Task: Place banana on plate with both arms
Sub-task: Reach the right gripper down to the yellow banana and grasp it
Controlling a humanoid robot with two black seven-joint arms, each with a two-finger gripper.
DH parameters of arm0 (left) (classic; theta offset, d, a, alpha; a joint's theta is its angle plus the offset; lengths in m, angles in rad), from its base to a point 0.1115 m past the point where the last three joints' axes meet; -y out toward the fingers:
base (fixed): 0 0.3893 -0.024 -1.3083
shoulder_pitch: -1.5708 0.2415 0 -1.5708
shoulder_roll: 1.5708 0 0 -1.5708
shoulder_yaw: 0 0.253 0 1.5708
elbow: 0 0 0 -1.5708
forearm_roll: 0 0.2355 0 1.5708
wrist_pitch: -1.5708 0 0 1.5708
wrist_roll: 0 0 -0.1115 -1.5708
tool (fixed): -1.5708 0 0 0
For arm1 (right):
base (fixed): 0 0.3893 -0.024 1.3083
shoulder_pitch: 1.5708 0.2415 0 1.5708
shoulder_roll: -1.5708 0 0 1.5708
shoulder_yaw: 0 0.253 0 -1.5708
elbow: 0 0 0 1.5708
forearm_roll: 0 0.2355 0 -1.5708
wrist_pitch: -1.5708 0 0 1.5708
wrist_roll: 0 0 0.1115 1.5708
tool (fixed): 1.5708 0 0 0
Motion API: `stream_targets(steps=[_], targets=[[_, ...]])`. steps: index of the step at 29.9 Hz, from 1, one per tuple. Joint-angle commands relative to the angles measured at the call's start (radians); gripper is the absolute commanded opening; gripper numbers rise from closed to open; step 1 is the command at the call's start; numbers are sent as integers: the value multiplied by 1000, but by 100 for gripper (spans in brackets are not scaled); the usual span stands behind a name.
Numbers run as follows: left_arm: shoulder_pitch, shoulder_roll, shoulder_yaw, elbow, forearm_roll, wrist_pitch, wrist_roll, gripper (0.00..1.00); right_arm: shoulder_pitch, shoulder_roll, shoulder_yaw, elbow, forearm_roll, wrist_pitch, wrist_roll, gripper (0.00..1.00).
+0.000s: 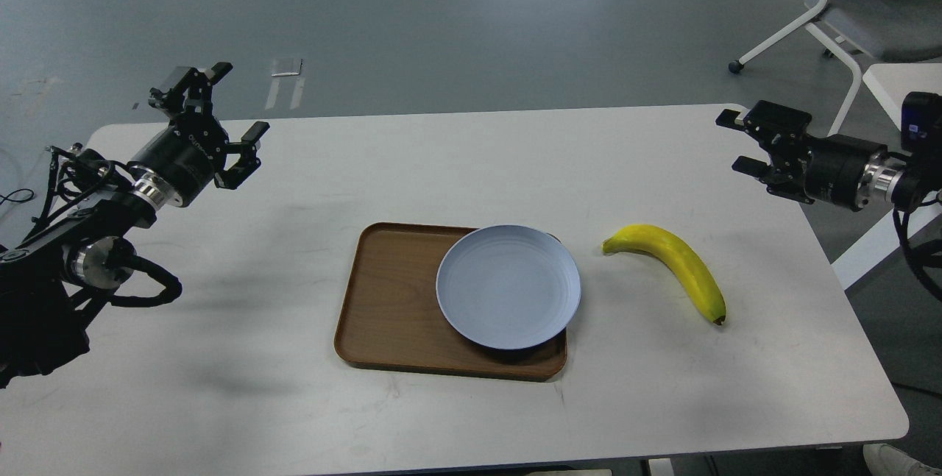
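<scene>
— Where is the banana [673, 264] found?
— It is laid on the white table [294, 402], just right of the plate [508, 286], which is set on the brown tray [386, 307], overhanging its right edge.
— And the jaws?
— The left gripper [232, 104] is held wide open and empty; the right gripper [739, 141] is likewise spread, with nothing gripped.

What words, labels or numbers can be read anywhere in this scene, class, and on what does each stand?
Left gripper: white lettering on its black body, too small and blurred to read.
Right gripper: no lettering visible.
Banana, plate, tray, table: no text.
</scene>
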Motion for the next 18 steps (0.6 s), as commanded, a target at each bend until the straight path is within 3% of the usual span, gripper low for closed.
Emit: stream_targets(steps=[1, 5, 9, 18], targets=[[-3, 1, -2, -2, -1, 0, 0, 99, 98, 12, -71, 6, -267, 0, 0, 100], [-3, 8, -5, 0, -1, 0, 0, 99, 193, 61, -168, 6, -373, 0, 0, 100], [-4, 9, -14, -2, -1, 0, 0, 99, 283, 133, -383, 6, -465, 0, 0, 100], [-3, 17, -16, 0, -1, 0, 0, 99, 283, 297, -577, -112, -518, 0, 0, 100]])
